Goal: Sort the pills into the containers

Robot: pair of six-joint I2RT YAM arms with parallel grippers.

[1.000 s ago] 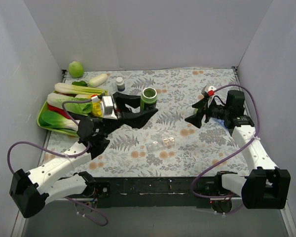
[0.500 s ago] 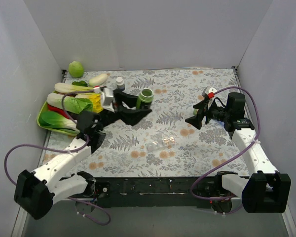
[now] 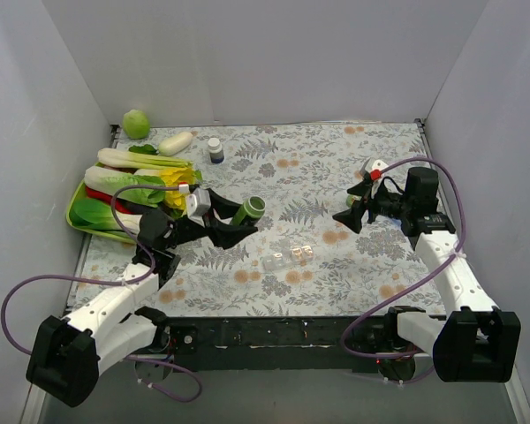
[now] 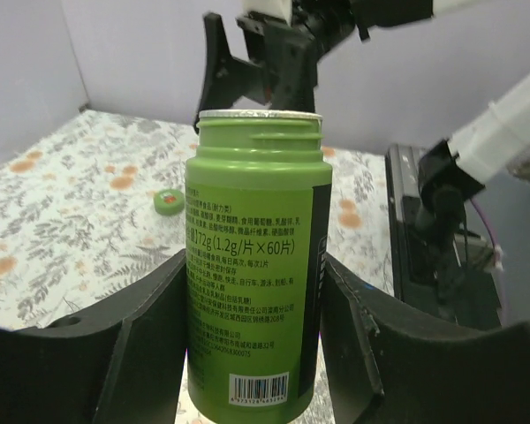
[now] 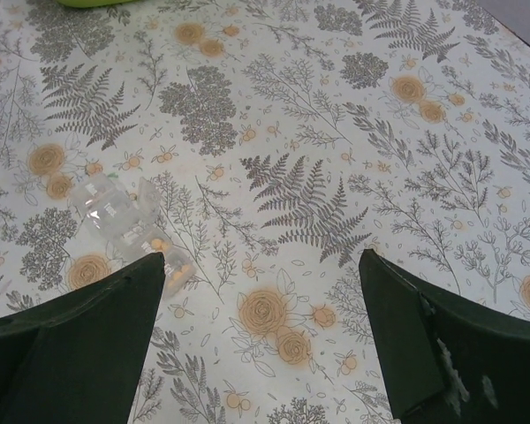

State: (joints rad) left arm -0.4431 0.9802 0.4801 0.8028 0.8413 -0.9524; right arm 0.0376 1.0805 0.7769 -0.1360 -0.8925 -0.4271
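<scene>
Smooth green plastic bottle [image 4: 256, 265] with foil seal [image 4: 260, 114]; clear glossy plastic containers [image 5: 124, 221].

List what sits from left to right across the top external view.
Green vegetable tray → dark blue bottle → green bottle → clear pill strip → right gripper.

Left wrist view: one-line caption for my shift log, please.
Left gripper holds an uncapped green bottle between its fingers; a small green cap lies on the floral table behind it.
</scene>
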